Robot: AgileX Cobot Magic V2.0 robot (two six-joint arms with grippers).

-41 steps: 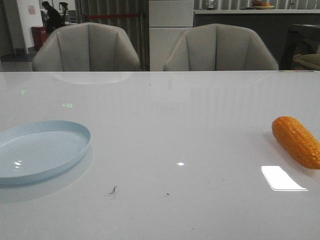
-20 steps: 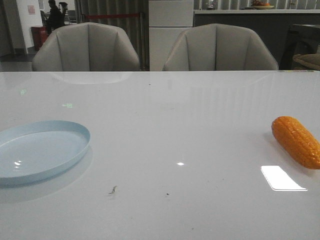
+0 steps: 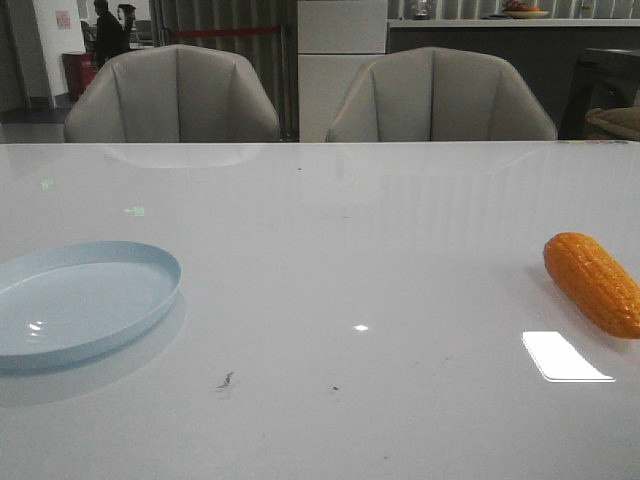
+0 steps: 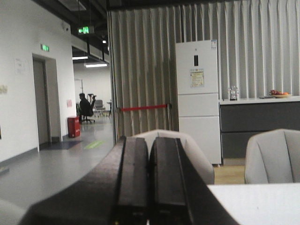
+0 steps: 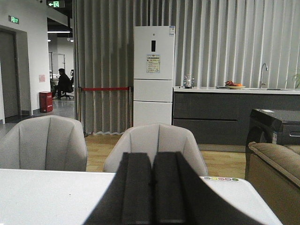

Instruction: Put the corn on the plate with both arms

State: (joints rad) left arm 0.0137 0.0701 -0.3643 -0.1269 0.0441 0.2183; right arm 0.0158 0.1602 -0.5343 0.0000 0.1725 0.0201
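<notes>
**Nothing moved on the table; corn and plate far apart**

Since the earlier frames the corn and plate have stayed put; only a figure in the far upper left background shifted. The plate (image 3: 85, 305) sits at the left edge of the front view on the white table (image 3: 350, 250), the corn (image 3: 592, 283) at the right edge, well apart. Neither arm appears there. The left gripper (image 4: 149, 183) and right gripper (image 5: 152, 192) both have fingers pressed together, holding nothing, with neither corn nor plate in their wrist views.

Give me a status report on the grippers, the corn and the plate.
Left gripper shut, empty; right gripper shut, empty, both raised, aimed across the room. Corn on table, far right. Plate far left, bare. Nothing between them.
</notes>
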